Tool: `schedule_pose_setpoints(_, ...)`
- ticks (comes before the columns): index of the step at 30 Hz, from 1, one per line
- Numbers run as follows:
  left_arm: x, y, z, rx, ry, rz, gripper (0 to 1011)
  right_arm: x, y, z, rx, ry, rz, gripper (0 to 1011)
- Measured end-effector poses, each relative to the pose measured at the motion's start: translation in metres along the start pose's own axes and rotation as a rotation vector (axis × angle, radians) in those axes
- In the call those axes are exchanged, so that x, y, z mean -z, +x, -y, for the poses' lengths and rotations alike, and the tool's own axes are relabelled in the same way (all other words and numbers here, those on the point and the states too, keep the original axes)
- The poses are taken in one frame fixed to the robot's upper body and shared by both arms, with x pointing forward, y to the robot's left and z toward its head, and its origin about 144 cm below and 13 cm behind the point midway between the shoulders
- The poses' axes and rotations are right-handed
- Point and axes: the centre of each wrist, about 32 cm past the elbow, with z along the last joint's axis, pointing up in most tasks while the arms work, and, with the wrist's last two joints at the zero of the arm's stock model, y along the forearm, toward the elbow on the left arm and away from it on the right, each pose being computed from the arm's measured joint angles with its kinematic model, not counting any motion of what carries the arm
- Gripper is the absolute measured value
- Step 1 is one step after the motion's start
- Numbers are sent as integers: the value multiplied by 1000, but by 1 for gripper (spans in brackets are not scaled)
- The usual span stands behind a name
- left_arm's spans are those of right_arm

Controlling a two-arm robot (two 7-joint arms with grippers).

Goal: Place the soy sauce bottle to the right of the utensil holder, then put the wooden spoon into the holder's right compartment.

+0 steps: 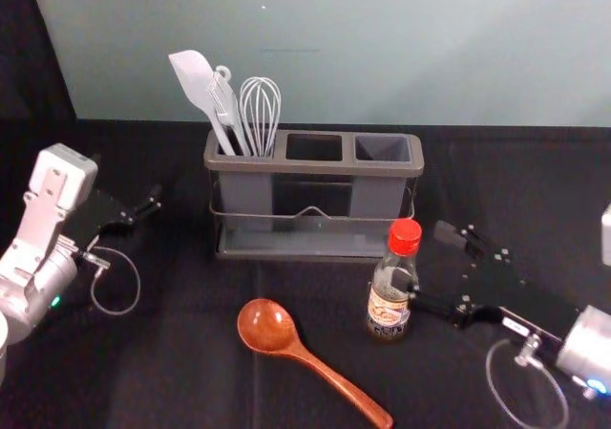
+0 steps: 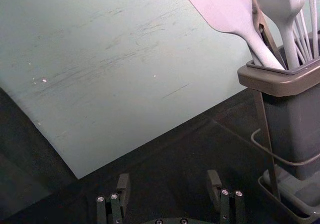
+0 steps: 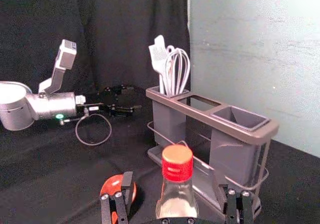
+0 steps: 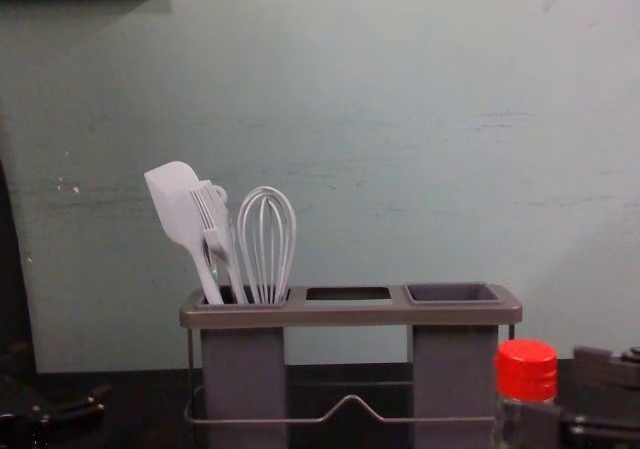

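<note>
Starting at the left, find the black left hand [image 1: 141, 211] spread wide, holding nothing, farther from the bottle than the right arm. Next, meet the grey plastic utensil holder with brown rim [image 1: 313, 168], carrying white utensils [image 4: 222, 234] in its left compartment. Near of that, on the black-covered counter [image 1: 191, 372], see the glossy reddish-brown wooden spoon [image 1: 265, 326], bowl towards far left, handle slanting near right. Then comes the key: near the holder's right end, find the clear glass soy sauce bottle with red cap [image 1: 389, 300] upright, just left of the black right hand [image 1: 428, 262], also spread wide. Probably needs a slight leftward reach, then closing across that vertical axis before carrying right; could tip if nudged off-centre. Can make out printing on the label [image 1: 388, 312], but cannot read any brand.
</note>
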Motion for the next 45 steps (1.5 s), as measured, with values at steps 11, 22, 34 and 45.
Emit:
schedule_pose_setpoints(11,0,0,0,0,0,0,1005,-1,7,-25,14,4,24,1002)
schedule_pose_setpoints(22,0,0,0,0,0,0,1005,3,9,-44,19,9,11,1002)
schedule_pose_setpoints(34,0,0,0,0,0,0,1005,3,9,-44,17,8,9,1002)
schedule_pose_setpoints(45,0,0,0,0,0,0,1005,3,9,-44,18,9,11,863)
